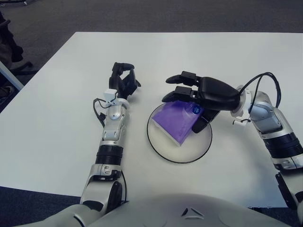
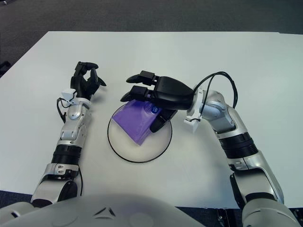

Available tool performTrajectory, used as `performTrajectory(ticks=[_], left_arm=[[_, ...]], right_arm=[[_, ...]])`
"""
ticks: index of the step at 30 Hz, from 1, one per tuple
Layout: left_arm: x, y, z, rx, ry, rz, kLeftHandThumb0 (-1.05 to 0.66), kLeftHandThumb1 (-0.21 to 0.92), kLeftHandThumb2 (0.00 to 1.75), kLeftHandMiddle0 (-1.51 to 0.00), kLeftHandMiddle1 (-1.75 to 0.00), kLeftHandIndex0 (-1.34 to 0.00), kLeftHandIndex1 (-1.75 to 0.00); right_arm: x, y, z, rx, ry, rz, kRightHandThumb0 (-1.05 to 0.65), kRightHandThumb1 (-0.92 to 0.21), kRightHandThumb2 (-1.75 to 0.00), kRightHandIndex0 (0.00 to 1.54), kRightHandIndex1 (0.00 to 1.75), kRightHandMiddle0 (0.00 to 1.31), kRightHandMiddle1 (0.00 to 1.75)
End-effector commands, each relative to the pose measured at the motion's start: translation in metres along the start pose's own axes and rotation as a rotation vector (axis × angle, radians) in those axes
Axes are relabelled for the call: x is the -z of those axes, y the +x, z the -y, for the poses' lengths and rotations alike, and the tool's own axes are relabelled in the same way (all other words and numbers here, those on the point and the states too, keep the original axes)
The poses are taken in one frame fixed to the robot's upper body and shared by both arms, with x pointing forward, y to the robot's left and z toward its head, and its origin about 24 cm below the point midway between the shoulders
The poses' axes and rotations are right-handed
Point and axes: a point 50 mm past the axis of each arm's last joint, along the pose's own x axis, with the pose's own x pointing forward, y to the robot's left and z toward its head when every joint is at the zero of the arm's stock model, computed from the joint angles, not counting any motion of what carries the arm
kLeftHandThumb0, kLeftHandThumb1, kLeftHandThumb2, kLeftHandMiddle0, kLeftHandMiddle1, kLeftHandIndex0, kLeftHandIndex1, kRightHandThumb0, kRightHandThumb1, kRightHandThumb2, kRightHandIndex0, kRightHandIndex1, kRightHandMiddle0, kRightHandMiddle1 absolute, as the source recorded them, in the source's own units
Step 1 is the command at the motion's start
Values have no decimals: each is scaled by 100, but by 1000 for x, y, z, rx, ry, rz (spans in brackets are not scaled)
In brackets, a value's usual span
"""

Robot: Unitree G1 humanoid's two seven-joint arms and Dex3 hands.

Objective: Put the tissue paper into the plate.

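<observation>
The tissue paper is a purple pack point(image 1: 177, 120) lying in the round white plate with a dark rim point(image 1: 199, 144), near the table's middle. My right hand point(image 1: 187, 101) hovers over the pack's far right corner. Its fingers point(image 1: 180, 79) stretch out to the left above the pack's far edge, and its thumb point(image 1: 201, 124) is beside the pack's right edge. The fingers are spread and not wrapped around the pack. My left hand point(image 1: 123, 78) shows to the left of the plate, fingers loosely bent and holding nothing.
The white table point(image 1: 57, 118) reaches the picture's edge on the right, and dark carpet lies beyond its far edge. A black cable point(image 1: 258, 82) loops over my right wrist. A dark chair shows at the far left.
</observation>
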Motion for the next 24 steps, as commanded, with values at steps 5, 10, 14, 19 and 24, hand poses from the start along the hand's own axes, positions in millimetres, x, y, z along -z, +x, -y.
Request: performTrajectory(ticks=[5,10,14,19,24], left_arm=[[57,-40,-11,-74,-3,-246,-36,78,70,-85,-175,-29,-175],[56,-40,-11,-72,-4,-245,-36,78,71,-85,-175,-29,-175],[56,-40,-11,-71,-3,-245,-36,78,71,-84,-175,-29,-175],[56,-39,-10,-69,0,-247,-37,78,71,-84,-175,-29,-175],[56,-38,-10,-69,1,-249,-37,77,71,-84,-175,-29,-175]], right_arm=[[-5,-1,15,71,65,-15,-12,-92,-33,2,0,9,11],[-7,2,24,78,91,-19,-11,-92,-33,1,0,9,9],[-8,2,27,121,165,-27,-10,-92,-33,0,0,8,8],[-10,1,34,179,265,-14,-9,-92,-34,0,0,7,7],[-14,-3,57,203,265,-15,-8,-92,-34,0,0,7,6]])
